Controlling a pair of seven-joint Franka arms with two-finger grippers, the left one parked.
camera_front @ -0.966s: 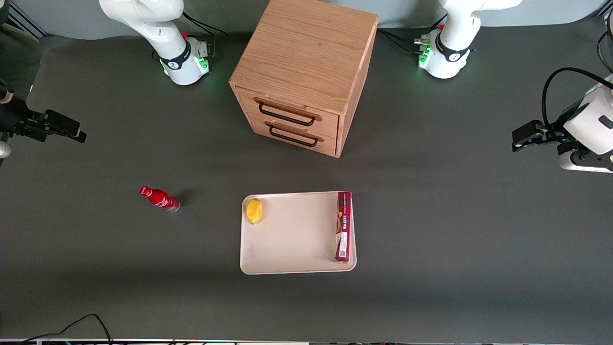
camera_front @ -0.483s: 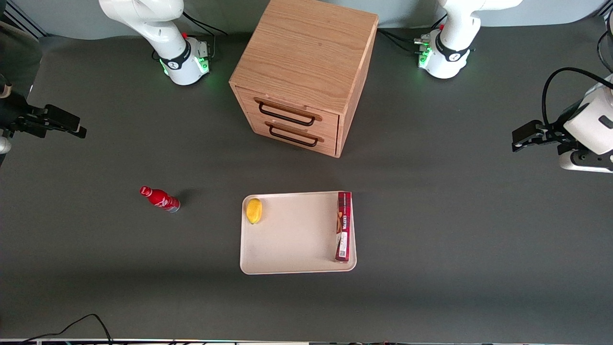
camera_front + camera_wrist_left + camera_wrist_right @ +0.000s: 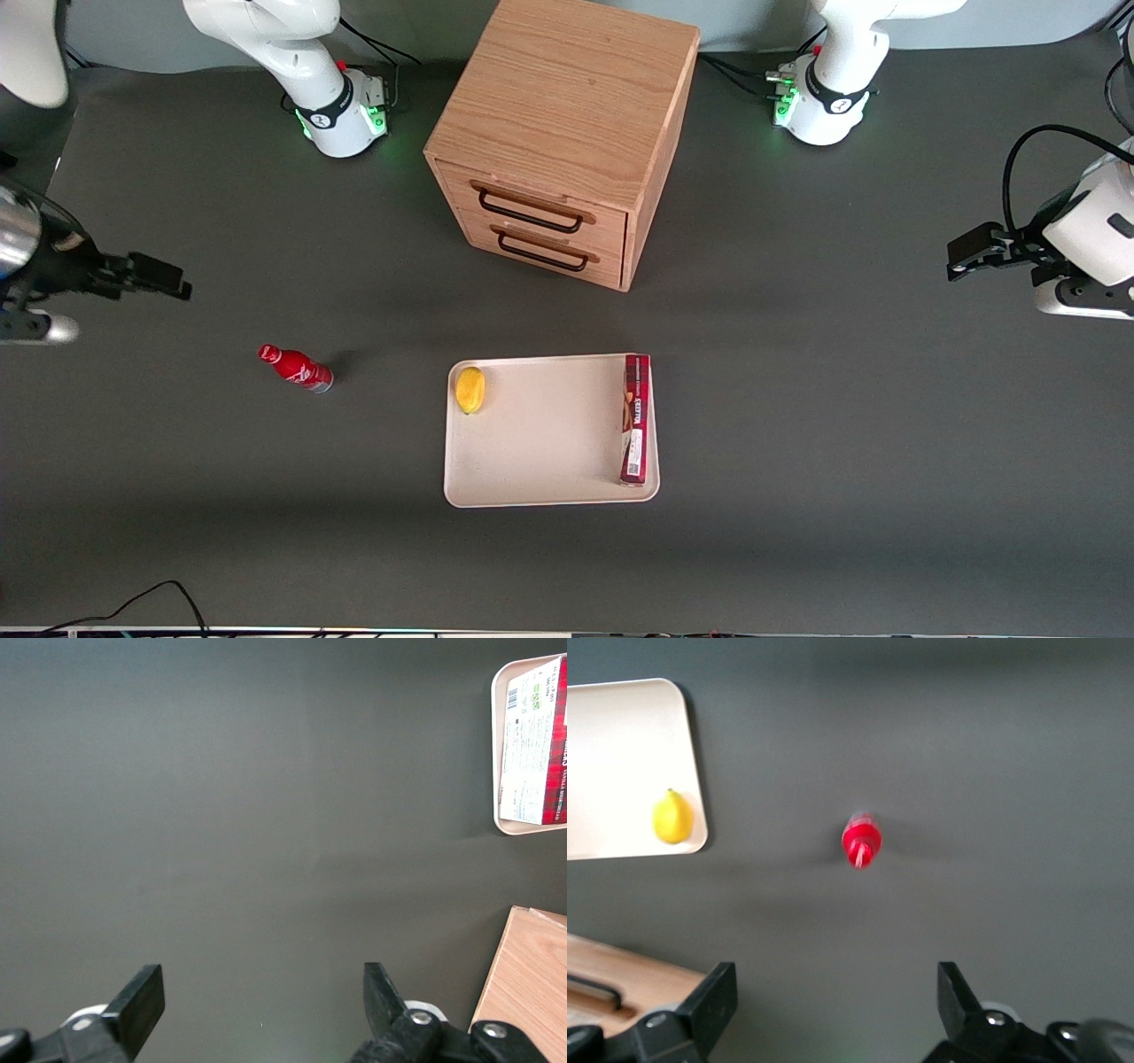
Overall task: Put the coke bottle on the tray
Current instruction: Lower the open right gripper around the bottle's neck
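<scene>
Overhead, the spread-fingered gripper (image 3: 833, 1001) looks down on the coke bottle (image 3: 860, 841).

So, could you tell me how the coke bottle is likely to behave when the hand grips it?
The coke bottle stands upright on the table, tall and slim on a small silvery base, so a sideways nudge would probably tip it, and its round body could then roll. Its smooth surface may be slippery. The open hand is above the table, apart from it.

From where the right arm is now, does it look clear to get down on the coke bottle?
Probably yes. The coke bottle stands alone on bare table, apart from the tray and lemon. The open gripper hangs above the table near it, toward the working arm's end, with nothing between.
</scene>
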